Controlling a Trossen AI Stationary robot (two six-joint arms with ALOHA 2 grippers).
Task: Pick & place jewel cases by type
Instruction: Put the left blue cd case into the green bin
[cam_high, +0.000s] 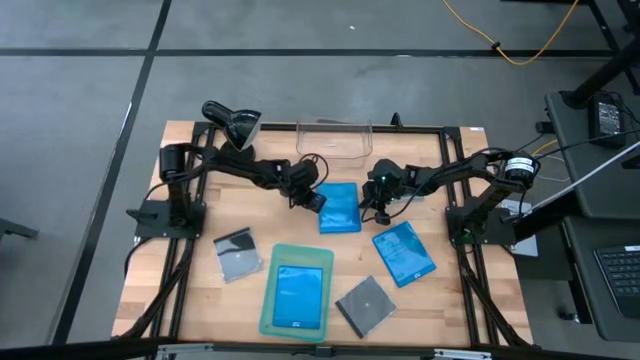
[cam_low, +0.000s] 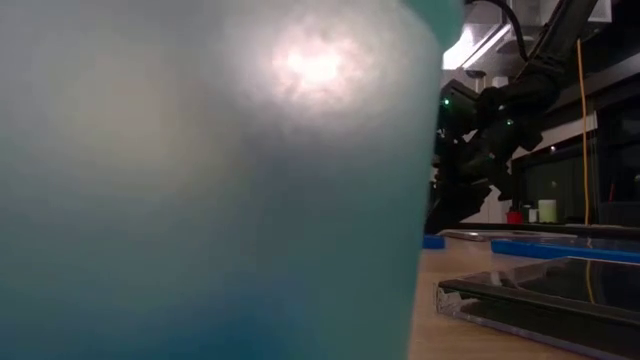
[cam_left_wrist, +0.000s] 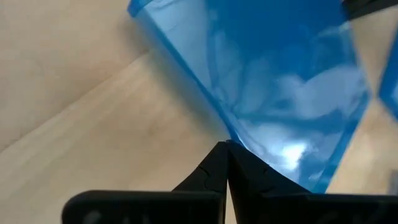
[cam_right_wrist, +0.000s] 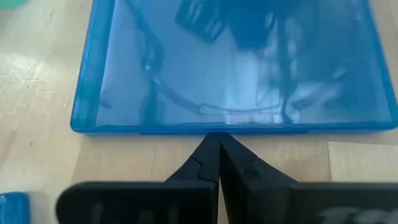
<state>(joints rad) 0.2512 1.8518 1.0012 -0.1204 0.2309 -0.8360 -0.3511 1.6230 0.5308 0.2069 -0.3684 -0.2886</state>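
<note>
In the low view a blurred teal wall (cam_low: 200, 180), pressed close to the lens, hides most of the counter (cam_low: 460, 335) and everything on the left. The dark case (cam_low: 545, 300) near the camera is cut off by the right and bottom edges. In the left wrist view the blue case (cam_left_wrist: 280, 81) runs past the frame's edges. The clear bin (cam_high: 334, 138) at the far edge is faint.

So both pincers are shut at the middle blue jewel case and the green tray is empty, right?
Not quite. The high view shows the green tray holding a blue jewel case. Both the left pincer and right pincer are indeed shut at the middle blue jewel case.
</note>
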